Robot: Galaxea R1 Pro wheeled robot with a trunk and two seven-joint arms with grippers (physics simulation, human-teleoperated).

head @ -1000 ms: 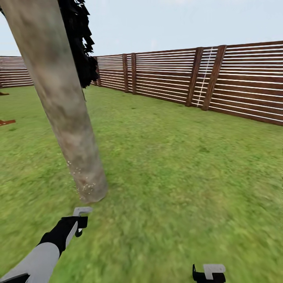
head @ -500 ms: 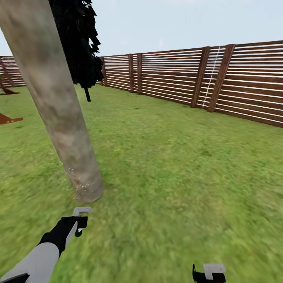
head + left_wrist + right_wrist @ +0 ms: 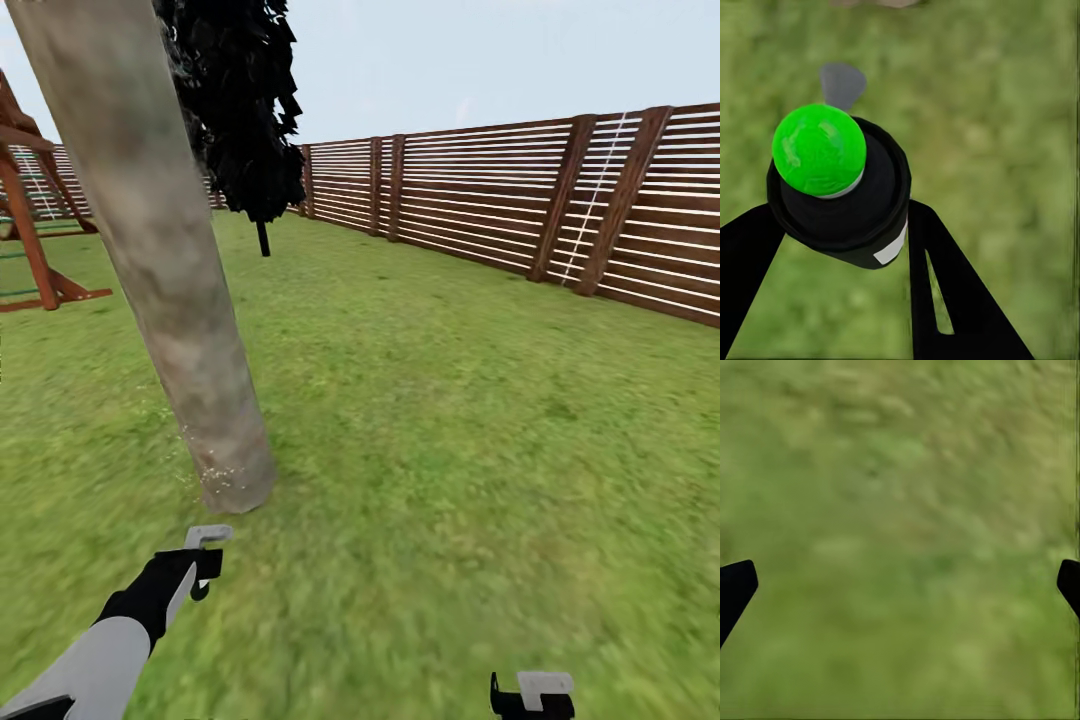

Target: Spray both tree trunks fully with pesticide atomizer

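1. Lawn [image 3: 450, 450] is spreading around the robot.
2. Right gripper [image 3: 900, 577] is hanging with jaws spread wide at 5 o'clock.
3. Left gripper [image 3: 832, 247] is clamping the pesticide atomizer [image 3: 844, 195] at 7 o'clock.
4. Tree trunk [image 3: 160, 260] is standing at 11 o'clock, white specks dotting its base.
5. Slatted fence [image 3: 500, 210] is running behind.

mottled grey-brown trunk [image 3: 170, 280], green lawn [image 3: 450, 420]

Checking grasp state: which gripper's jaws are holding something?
The left gripper: a black bottle with a green cap sits between its jaws. The right gripper is wide open, empty.
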